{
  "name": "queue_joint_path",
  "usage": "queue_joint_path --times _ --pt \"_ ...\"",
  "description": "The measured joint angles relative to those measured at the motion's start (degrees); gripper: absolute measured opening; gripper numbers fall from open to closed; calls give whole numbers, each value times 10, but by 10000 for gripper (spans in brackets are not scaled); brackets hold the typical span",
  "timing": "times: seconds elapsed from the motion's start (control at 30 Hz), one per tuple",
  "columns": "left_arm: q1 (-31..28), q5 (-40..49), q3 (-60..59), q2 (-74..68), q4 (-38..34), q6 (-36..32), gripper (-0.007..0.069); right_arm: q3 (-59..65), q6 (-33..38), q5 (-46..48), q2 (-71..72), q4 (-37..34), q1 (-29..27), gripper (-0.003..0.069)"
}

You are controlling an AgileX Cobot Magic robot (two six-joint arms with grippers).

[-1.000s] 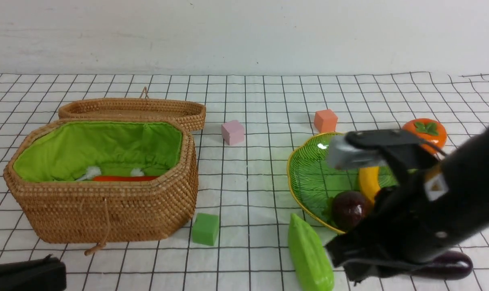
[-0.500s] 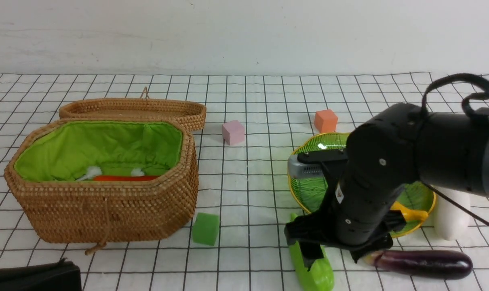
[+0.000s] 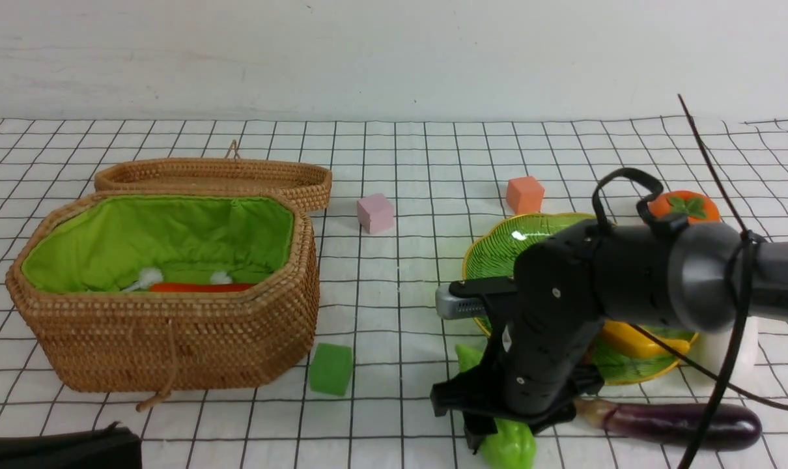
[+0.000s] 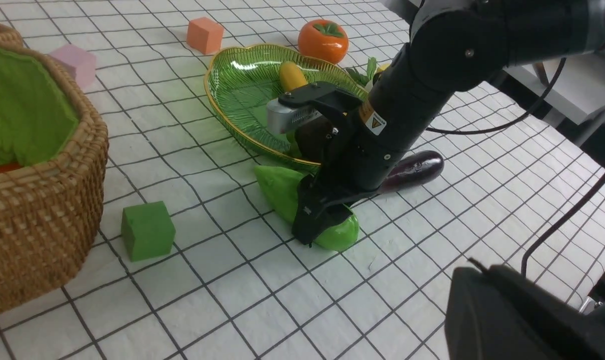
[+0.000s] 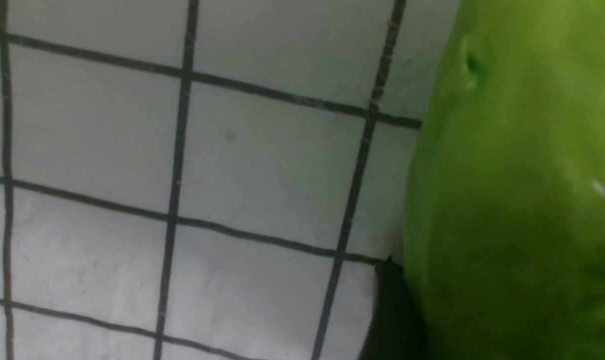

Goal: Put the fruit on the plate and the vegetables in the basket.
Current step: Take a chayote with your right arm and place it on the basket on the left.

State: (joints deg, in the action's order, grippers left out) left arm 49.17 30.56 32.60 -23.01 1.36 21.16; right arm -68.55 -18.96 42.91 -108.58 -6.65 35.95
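On the near right of the cloth, in the front view, you have the gourd lying flat. Its long axis runs far to near: the pointed tip is toward the near rim of the plate and the blunt end toward the robot. The right gripper is down over its near half. Compared with half a second ago, the right arm has dropped and swung left, uncovering the persimmon beyond the plate. The gourd has not left the cloth. The banana is on the plate, the eggplant lies crosswise just near of it, and the radish is at its right. The carrot is in the basket on the left, with the lid behind. The left gripper shows only as a black edge in the near left corner, clenched on nothing. The cloth is white with a black grid, and the wall behind is plain white.

From the left wrist, you see the jaws straddling the gourd's blunt end. Whether they are pressing it yet, you cannot tell. The mangosteen sits on the plate's near side.

From the right wrist, the gourd fills one side of the view against the grid, with one dark finger beside it.
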Motion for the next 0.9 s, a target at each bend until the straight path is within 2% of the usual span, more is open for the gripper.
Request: queue_joint_path --times 0.13,0.27,0.3,0.33,0.4,0.47,0.57,0.6,0.63,0.67,0.73,0.9 --pt "0 15 1 0 15 0 -13 -3 48 11 0 -7 2 445" --pt "0 62 19 0 76 10 -13 -15 95 50 21 -33 24 445" --pt "0 90 33 0 116 31 -13 -31 103 58 42 -39 36 445" --pt "0 94 35 0 122 35 -13 -34 103 59 45 -39 38 445" --pt "0 139 68 0 230 102 -13 -96 133 56 88 -44 57 445" --pt "0 154 81 0 281 133 -13 -135 163 52 96 -50 61 445" --pt "0 192 102 1 398 246 -13 -260 304 11 86 -113 73 445" --pt "0 195 102 1 403 251 -13 -267 313 6 80 -119 74 445" --pt "0 204 103 1 427 283 -13 -330 396 -13 52 -174 79 445" --pt "0 206 103 1 428 285 -13 -330 396 -14 48 -174 79 445" --pt "0 212 103 1 428 295 -13 -425 520 -34 -26 -259 84 445" --pt "0 212 103 1 425 295 -13 -550 666 -54 -162 -326 86 445"
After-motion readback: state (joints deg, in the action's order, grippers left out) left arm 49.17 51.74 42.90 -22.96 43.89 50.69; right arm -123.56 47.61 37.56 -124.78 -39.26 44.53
